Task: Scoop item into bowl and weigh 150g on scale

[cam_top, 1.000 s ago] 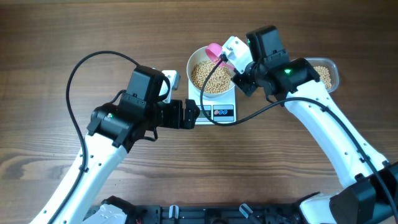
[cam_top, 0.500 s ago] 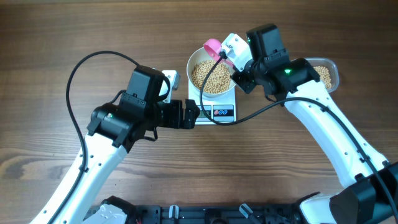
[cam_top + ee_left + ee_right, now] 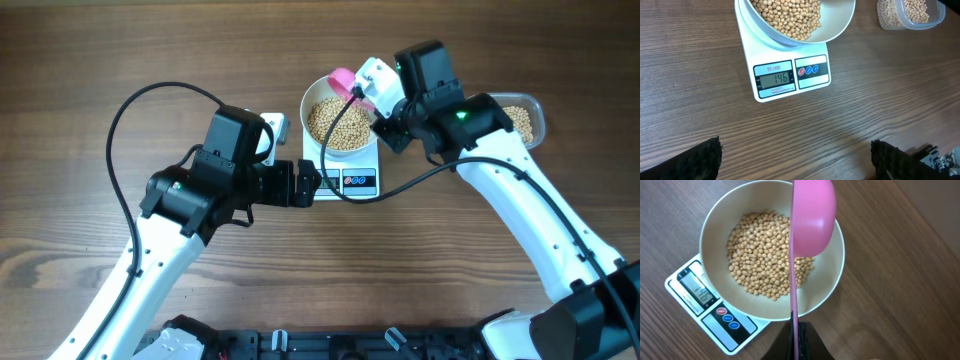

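Note:
The white bowl point(image 3: 312, 100) stands on the scale point(image 3: 358, 181), about half full of tan beans point(image 3: 340, 122). In the left wrist view the scale point(image 3: 812, 82) display reads 146. My right gripper point(image 3: 796, 330) is shut on the thin handle of a pink scoop point(image 3: 812, 215). The scoop's head hangs over the far side of the bowl point(image 3: 710, 225), above the beans point(image 3: 760, 250), and no beans show on it. My left gripper point(image 3: 796, 147) is open over bare wood just in front of the scale, its fingers wide apart and holding nothing.
A clear plastic container point(image 3: 525, 118) with more beans sits right of the bowl, behind my right arm; it also shows in the left wrist view point(image 3: 910, 15). A black cable loops over the table at the left point(image 3: 130, 100).
The scoop head is in about the same place. The left arm has not moved.

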You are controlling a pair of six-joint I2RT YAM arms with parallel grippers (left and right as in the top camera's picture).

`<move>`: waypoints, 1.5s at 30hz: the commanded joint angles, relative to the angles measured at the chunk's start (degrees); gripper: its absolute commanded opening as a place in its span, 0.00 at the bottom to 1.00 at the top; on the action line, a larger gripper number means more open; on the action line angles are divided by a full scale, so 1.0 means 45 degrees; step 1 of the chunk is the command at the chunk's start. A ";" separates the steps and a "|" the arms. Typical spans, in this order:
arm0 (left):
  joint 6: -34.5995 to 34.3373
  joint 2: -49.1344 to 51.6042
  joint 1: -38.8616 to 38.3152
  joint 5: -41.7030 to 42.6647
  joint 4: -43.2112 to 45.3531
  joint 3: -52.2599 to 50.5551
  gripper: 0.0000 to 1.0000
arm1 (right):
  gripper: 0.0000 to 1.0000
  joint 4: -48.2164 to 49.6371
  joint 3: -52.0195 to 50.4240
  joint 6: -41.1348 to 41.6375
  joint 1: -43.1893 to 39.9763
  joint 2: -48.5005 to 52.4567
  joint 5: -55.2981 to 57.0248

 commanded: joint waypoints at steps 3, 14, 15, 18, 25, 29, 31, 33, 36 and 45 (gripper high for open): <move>0.0267 0.0053 -0.0058 0.0107 0.0024 -0.0049 1.00 | 0.04 0.0044 0.0408 0.0049 0.0155 -0.0466 0.0248; 0.0267 0.0053 -0.0058 0.0107 0.0024 -0.0049 1.00 | 0.04 0.0432 0.0408 0.1292 0.0165 -0.0578 0.0340; 0.0267 0.0053 -0.0058 0.0112 0.0024 -0.0049 1.00 | 0.04 0.0432 0.0408 0.1608 0.0165 -0.0607 0.0287; 0.0267 0.0053 -0.0058 0.0107 0.0029 -0.0049 1.00 | 0.04 0.0408 0.0408 0.1812 0.0160 -0.0617 0.0160; 0.0267 0.0053 -0.0058 0.0107 0.0024 -0.0049 1.00 | 0.04 0.0189 0.0403 0.1185 0.0165 -0.0612 0.0175; 0.0267 0.0053 -0.0058 0.0107 0.0024 -0.0049 1.00 | 0.04 0.0049 0.0403 0.1379 0.0165 -0.0656 0.0185; 0.0267 0.0053 -0.0058 0.0107 0.0024 -0.0049 1.00 | 0.04 0.0029 0.0403 0.1962 0.0165 -0.0665 0.0141; 0.0267 0.0053 -0.0058 0.0107 0.0024 -0.0049 1.00 | 0.04 -0.0058 0.0403 0.2074 0.0165 -0.0661 -0.0151; 0.0267 0.0053 -0.0058 0.0107 0.0024 -0.0049 1.00 | 0.04 -0.0408 0.0403 0.0573 0.0189 -0.0661 -0.0160; 0.0267 0.0053 -0.0058 0.0112 0.0024 -0.0049 1.00 | 0.04 -0.0763 0.0403 0.0165 0.0214 -0.0665 -0.1146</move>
